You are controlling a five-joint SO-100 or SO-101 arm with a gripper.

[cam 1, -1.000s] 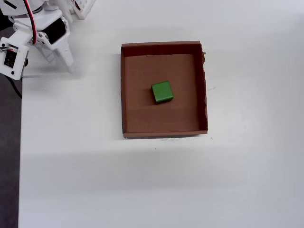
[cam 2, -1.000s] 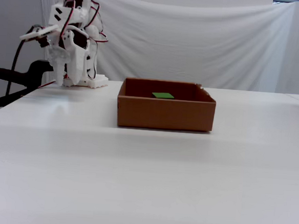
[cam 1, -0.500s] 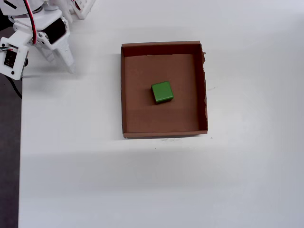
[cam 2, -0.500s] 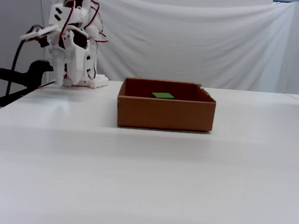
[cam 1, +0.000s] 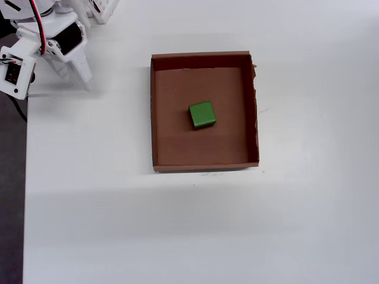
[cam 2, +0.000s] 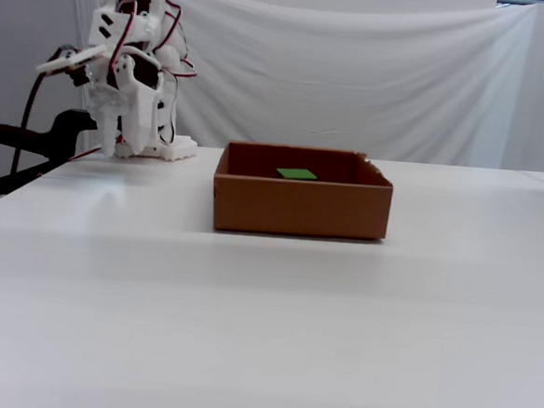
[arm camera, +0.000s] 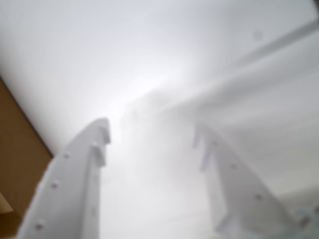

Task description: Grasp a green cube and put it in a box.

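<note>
From the fixed view I see the bare white desk (cam 2: 263,325) nearest, then the shallow brown cardboard box (cam 2: 300,206) with the small bright-green cube (cam 1: 202,115) lying near its middle. Farthest back, well apart from the box, my white claw (arm camera: 152,134) hangs spread and empty.

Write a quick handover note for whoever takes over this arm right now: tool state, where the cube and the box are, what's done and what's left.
Tool: open and empty in the wrist view, fingers apart over bare white table; the arm sits folded at the table's upper left corner in the overhead view.
Green cube: resting flat on the floor of the box, near its middle, touching no wall.
Box: on the table, well clear of the arm.
Done: cube is in the box.
Left: nothing apparent; the task looks complete.
</note>
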